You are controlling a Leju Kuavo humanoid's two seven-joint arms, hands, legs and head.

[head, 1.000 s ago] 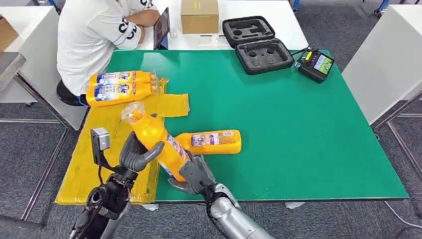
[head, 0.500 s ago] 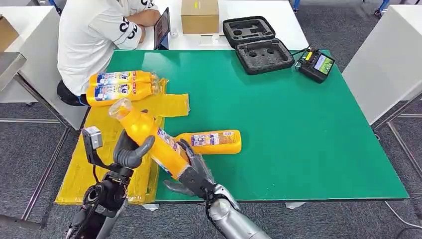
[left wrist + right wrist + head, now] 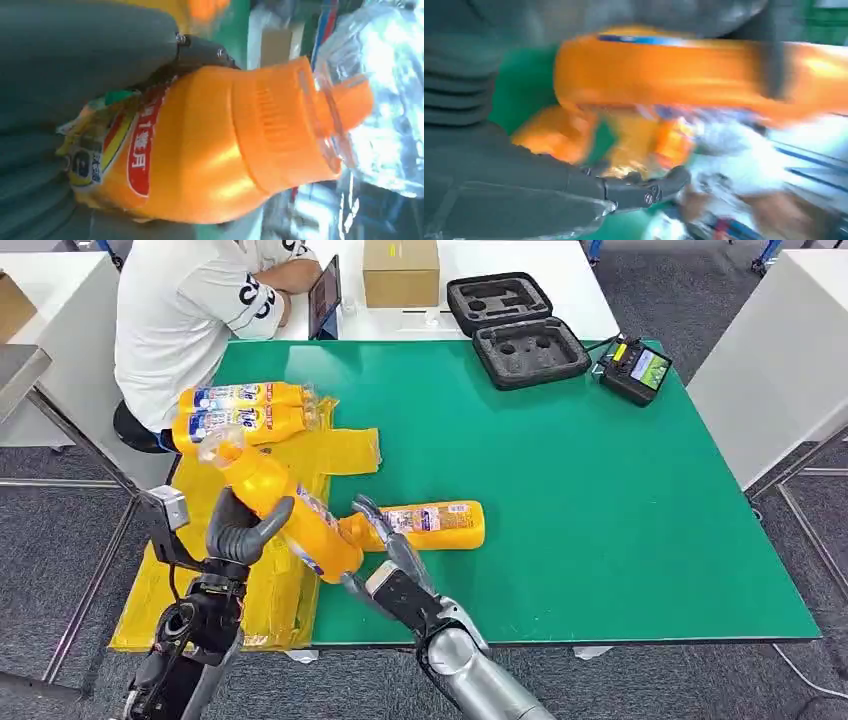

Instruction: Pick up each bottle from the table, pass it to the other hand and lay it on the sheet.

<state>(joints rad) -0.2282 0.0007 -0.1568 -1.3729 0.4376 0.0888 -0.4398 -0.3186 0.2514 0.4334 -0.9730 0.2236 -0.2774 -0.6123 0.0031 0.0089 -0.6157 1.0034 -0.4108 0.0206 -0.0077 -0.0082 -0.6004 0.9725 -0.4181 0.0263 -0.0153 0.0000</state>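
My left hand [image 3: 240,530] grips an orange bottle [image 3: 275,502] around its middle, tilted with the clear cap toward the far left above the yellow sheet [image 3: 190,570]. Close up, the left wrist view shows the bottle [image 3: 210,150] held in the hand. Just right of the bottle's base, my right hand [image 3: 385,555] has its fingers spread and holds nothing. Another orange bottle [image 3: 435,523] lies on its side on the green table [image 3: 600,490], just beyond the right hand. Two bottles [image 3: 240,396] [image 3: 235,426] lie side by side at the sheet's far end.
A person in a white shirt [image 3: 190,300] sits at the far left corner beside a tablet [image 3: 325,295]. A cardboard box [image 3: 400,270], an open black foam case [image 3: 520,330] and a handheld controller [image 3: 635,370] stand along the far edge.
My right hand has let go of the bottle's base and spread its fingers. My left hand has carried the bottle to the left, over the sheet.
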